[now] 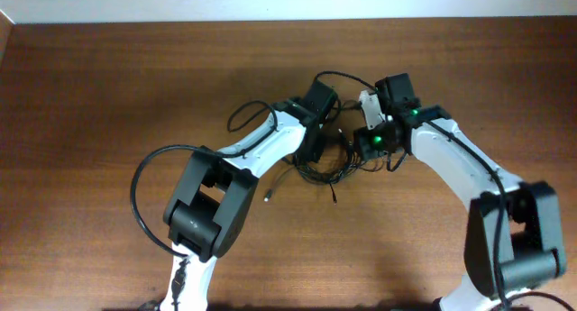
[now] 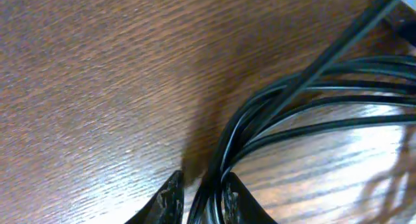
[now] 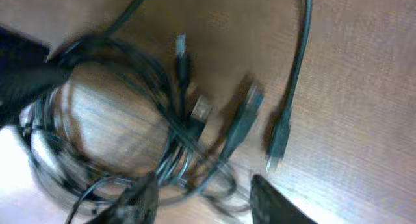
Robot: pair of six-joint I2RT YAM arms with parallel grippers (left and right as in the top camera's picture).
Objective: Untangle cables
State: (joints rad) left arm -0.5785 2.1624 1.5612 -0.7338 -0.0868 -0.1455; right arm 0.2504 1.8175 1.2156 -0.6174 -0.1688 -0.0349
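No text, label, brand, number or sign can be read in any of the three views. The plug ends of the cables (image 3: pixel 242 123) are too blurred in the right wrist view to tell whether they carry any marking.
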